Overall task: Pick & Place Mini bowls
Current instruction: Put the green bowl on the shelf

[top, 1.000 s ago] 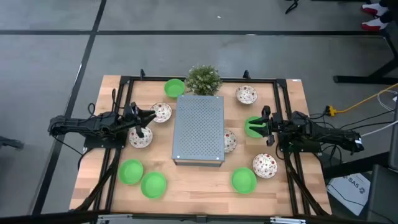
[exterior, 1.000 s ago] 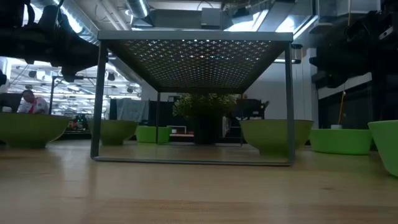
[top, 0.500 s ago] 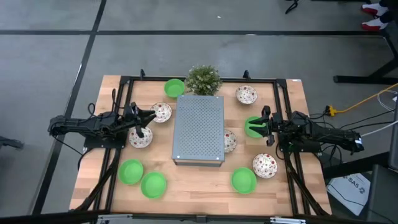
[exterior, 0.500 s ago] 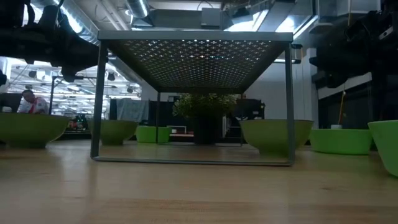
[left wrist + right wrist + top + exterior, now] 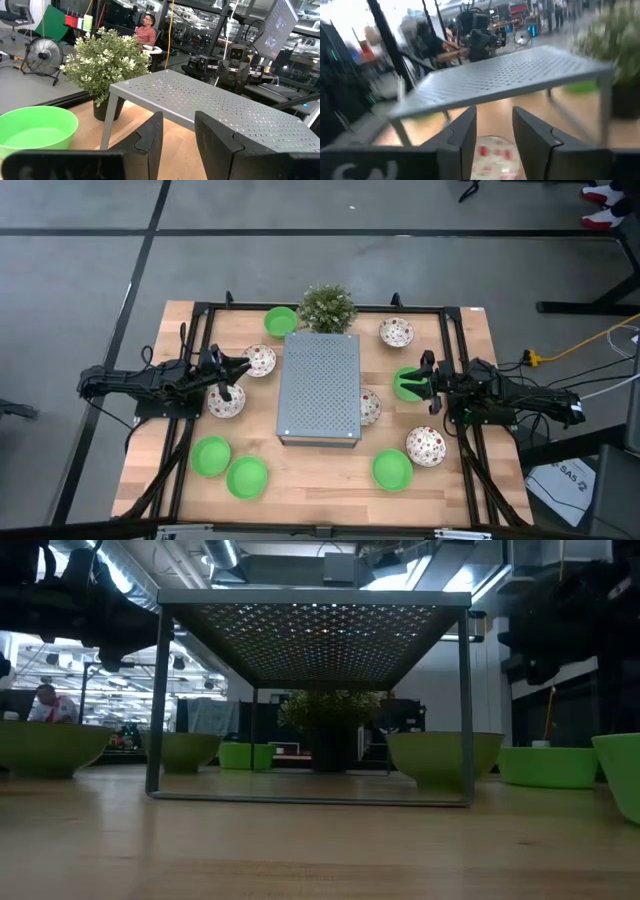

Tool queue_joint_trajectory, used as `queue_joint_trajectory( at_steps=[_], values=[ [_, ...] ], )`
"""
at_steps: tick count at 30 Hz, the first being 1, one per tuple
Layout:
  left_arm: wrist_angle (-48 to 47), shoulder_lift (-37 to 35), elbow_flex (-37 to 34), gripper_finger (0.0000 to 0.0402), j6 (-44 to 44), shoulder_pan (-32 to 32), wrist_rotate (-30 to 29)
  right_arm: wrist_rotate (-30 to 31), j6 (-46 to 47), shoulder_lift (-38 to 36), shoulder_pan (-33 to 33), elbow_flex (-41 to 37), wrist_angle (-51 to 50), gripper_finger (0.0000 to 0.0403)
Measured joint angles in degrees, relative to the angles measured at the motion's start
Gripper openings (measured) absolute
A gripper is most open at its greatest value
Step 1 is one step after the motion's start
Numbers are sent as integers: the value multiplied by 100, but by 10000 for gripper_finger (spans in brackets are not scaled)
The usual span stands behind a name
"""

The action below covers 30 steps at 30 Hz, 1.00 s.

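Unchanged since a second ago: no shift in either arm or any bowl. Wooden table (image 5: 320,470) carrying a grey perforated metal stand (image 5: 319,387) at centre, potted plant (image 5: 327,307) at its 12 o'clock. Left gripper (image 5: 243,366) at the stand's 9 o'clock, fingers parted, empty, between two speckled bowls (image 5: 226,401). Right gripper (image 5: 412,383) at 3 o'clock, jaws apart, over a green bowl (image 5: 406,384), grip not confirmable. Further mini bowls (image 5: 229,466) scattered around at 7, 5, 1 and 11 o'clock.
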Motion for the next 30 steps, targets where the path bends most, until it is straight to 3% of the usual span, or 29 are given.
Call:
queue_joint_trajectory(
  at_steps=[5,9,15,21,30],
  values=[
    [1,-1,0,107,2,-2,2,145,2061,0,0,0,-2,126],
    [0,1,0,107,0,-1,0,275,2394,0,0,1,282,126],
    [-1,1,0,107,1,-1,2,-292,1627,78,0,2,1134,126],
    [0,0,0,107,2,0,2,-248,1135,416,2,259,1243,126],
    [0,0,0,107,1,-1,2,89,-409,2008,2,1640,721,126]
  ],
)
